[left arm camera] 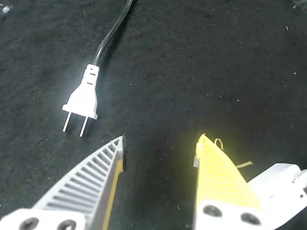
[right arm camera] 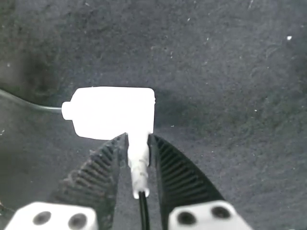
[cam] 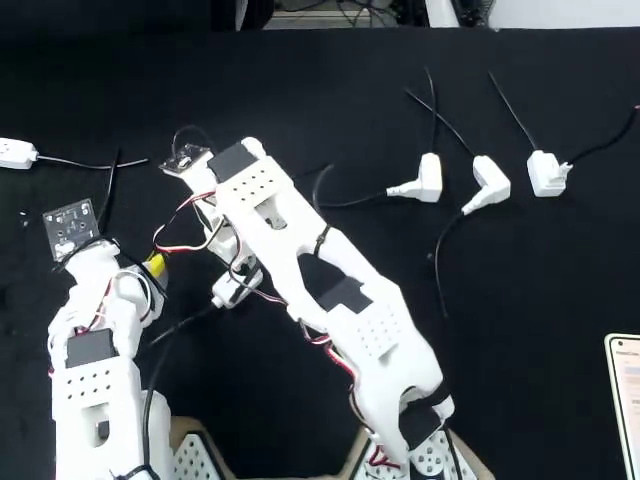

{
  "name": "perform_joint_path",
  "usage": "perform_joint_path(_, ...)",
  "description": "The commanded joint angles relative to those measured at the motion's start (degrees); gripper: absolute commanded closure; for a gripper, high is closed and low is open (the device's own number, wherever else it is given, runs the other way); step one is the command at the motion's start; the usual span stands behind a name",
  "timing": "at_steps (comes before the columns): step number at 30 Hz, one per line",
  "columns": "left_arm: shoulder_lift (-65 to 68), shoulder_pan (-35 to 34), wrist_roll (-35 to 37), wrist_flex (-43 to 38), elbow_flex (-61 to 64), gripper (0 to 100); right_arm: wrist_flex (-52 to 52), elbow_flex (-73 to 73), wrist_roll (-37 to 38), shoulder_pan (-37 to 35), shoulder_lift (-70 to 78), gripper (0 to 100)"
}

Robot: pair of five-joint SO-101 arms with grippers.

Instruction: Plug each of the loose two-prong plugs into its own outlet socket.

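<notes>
**Operator:** What's under me?
**Spotter:** Your counter (cam: pixel 520 300) is covered in matte black cloth flecked with lint. Beyond its far edge you see a strip of pale floor (cam: pixel 330 12) with cables on it.

**Operator:** Where's my room?
**Spotter:** Your widest bare stretch is on the right, between the long right arm and a phone with a lit screen at the counter's right edge. Three white corded blocks (cam: pixel 490 182) lie in a row toward the far right, well apart from both arms. The arms themselves crowd the near left.

**Operator:** And the plugs?
**Spotter:** Your left tool (left arm camera: pixel 160 143) hangs over bare cloth with its fingers apart, one white and one yellow. The loose two-prong plug (left arm camera: pixel 82 98) lies flat near the white finger and touches nothing. It is white, on a black cord (left arm camera: pixel 112 33), and its two prongs point back toward the tool. Your right tool (right arm camera: pixel 138 143) is clamped on a second plug (right arm camera: pixel 139 165), whose front meets a boxy white outlet socket (right arm camera: pixel 112 117).
</notes>
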Motion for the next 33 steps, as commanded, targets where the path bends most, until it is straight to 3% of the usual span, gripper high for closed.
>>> perform_joint_path(1,-1.0,-0.5,0.6,0.3,-2.2,76,-0.9,-1.9,0.2,0.0,-0.2,98.8)
perform_joint_path(12,-1.0,-0.5,0.6,0.3,-2.2,76,-4.0,1.1,-2.6,-1.1,-0.7,98.8)
perform_joint_path(25,-1.0,-0.5,0.6,0.3,-2.2,76,-18.5,25.3,-2.6,-1.3,-15.6,98.5)
perform_joint_path(27,-1.0,-0.5,0.6,0.3,-2.2,76,-18.7,25.5,-2.5,-1.3,-16.4,94.9)
perform_joint_path(30,-1.0,-0.5,0.6,0.3,-2.2,76,-18.8,25.4,-2.2,-1.4,-17.4,79.7)
perform_joint_path(33,-1.0,-1.0,0.6,0.4,-2.6,76,-18.5,25.5,3.5,-2.7,-19.5,71.3)
